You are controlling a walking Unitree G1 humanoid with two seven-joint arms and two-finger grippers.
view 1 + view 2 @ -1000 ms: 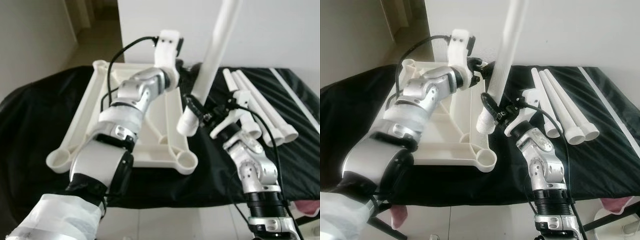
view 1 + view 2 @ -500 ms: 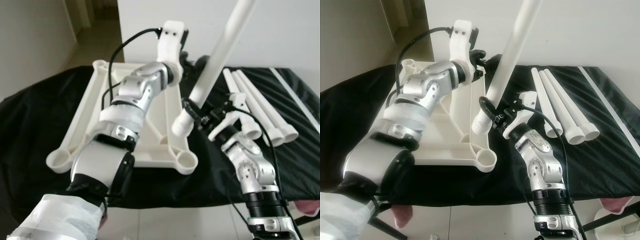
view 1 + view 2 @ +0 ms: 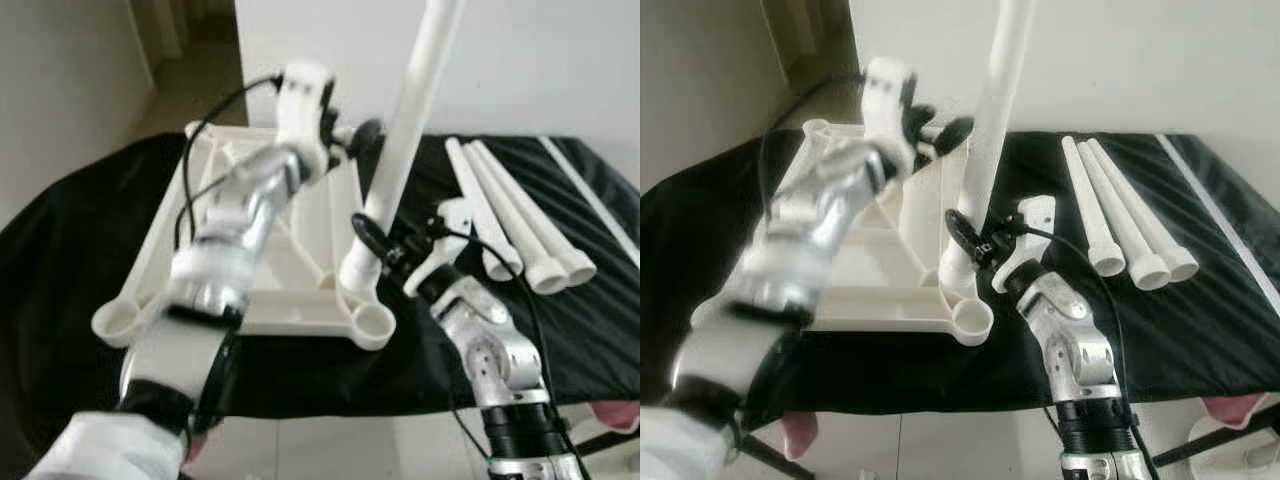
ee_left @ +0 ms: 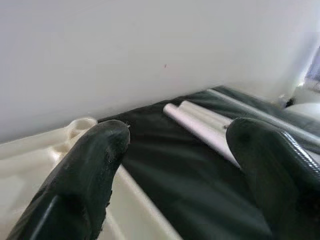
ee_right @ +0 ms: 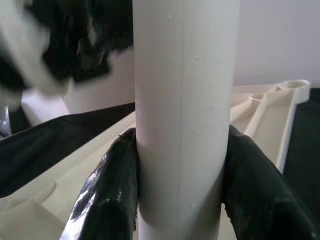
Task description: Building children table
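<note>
Right wrist view, fingers (image 5: 112,195) clamping table leg (image 5: 182,115) (upright), left fingers (image 4: 85,175) apparently apart, empty.

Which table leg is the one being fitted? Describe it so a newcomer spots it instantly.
On the black cloth lies the upturned white tabletop. At its near right corner socket stands a white leg, pinched near its base by the right gripper. The three spare legs lie flat; this one stands nearly upright.

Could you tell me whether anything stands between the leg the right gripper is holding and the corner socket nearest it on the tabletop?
Nothing visible does. The right gripper is shut on the table leg, whose lower end hangs just above the near corner socket of the upturned tabletop. The left gripper is open, farther back.
</note>
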